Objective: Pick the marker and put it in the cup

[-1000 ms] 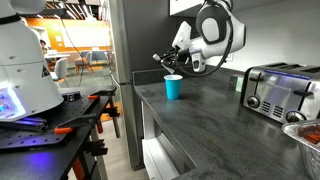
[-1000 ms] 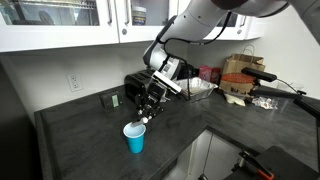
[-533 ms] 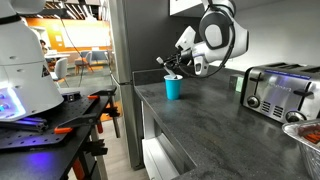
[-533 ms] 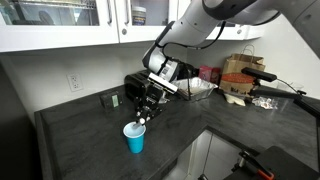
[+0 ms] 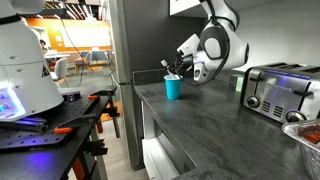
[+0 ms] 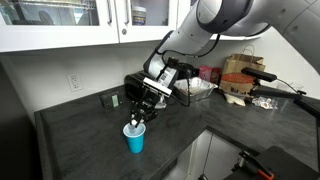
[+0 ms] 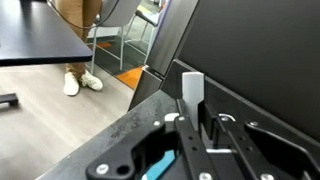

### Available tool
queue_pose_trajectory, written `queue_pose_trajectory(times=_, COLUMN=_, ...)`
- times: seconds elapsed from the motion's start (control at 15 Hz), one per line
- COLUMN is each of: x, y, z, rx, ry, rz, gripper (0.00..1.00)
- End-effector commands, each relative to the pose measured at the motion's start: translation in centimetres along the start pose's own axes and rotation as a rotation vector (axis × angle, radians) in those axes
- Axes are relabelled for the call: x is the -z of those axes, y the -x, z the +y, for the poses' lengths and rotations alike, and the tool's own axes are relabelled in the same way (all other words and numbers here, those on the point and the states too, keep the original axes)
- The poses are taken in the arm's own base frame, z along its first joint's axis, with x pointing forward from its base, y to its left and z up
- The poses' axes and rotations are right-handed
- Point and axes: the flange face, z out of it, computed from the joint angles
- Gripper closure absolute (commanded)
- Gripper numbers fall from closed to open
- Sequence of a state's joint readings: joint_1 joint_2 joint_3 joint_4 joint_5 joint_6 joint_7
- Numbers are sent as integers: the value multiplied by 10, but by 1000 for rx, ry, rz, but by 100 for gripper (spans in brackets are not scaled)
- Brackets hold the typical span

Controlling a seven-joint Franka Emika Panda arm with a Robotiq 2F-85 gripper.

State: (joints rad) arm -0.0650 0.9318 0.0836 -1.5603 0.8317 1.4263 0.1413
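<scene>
The turquoise cup point(image 5: 173, 89) stands near the far end of the dark counter and shows in both exterior views point(image 6: 134, 140). My gripper point(image 5: 179, 71) hangs just above the cup's rim point(image 6: 140, 116) and is shut on the thin white marker point(image 7: 192, 88). The marker's pale end point(image 5: 165, 63) sticks up and out to the side, and its lower end points at the cup's mouth point(image 6: 135, 124). In the wrist view the marker stands between the two fingers point(image 7: 181, 128), and a turquoise patch of the cup point(image 7: 153, 166) shows below.
A chrome toaster point(image 5: 280, 88) stands further along the counter, with a foil tray point(image 5: 306, 136) near it. The counter's edge point(image 5: 142, 104) drops to the floor beside the cup. A dark appliance point(image 6: 132, 86) and a brown paper bag point(image 6: 240, 70) stand by the wall.
My gripper has lowered the marker a little toward the cup's mouth and tilted a little. The cup has not moved.
</scene>
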Motion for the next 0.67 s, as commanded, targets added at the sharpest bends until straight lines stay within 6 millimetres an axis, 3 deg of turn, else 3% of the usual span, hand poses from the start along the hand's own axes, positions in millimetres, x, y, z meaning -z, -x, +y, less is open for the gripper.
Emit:
queue_pose_trajectory(times=0.0, x=0, y=-8, z=-8, rx=-120, ry=-33, rz=32, gripper=95)
queue_pose_trajectory(times=0.33, x=-2, y=-14, z=-8, rx=-193, ry=-21, rz=42, gripper=95)
queue_pose_trajectory(times=0.4, x=-2, y=-14, z=-8, rx=-198, ry=-16, rz=41, gripper=54)
queue_pose_trajectory(times=0.6, x=1, y=-15, z=-6, rx=-205, ry=-25, rz=38, gripper=39)
